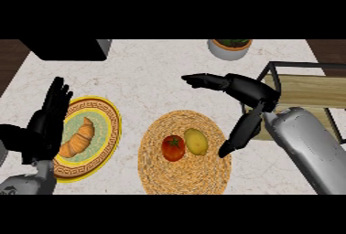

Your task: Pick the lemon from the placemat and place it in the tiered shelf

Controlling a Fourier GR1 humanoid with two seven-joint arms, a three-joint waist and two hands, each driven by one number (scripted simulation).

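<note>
The big white counter holds everything, so the robot can reach it all from above. At the far right stands the tiered shelf, with a dark frame and a wooden board; I think the lemon must end up there, and what I can see of the board looks bare. In the middle lies the round woven placemat, which works like a flat tray. On it sit two things close together: a red tomato on the left and the yellow lemon just beside it on the right. The lemon is not picked up yet. The right hand hangs over the mat's right side, spread wide open, with the long fingers sticking out toward the left and the thumb pointing down next to the lemon. It holds nothing; it looks ready to close around the lemon. On the left is a yellow plate with a croissant on it. The left hand rests open at the left edge, fingers up. A small plant pot sits at the back.
</note>
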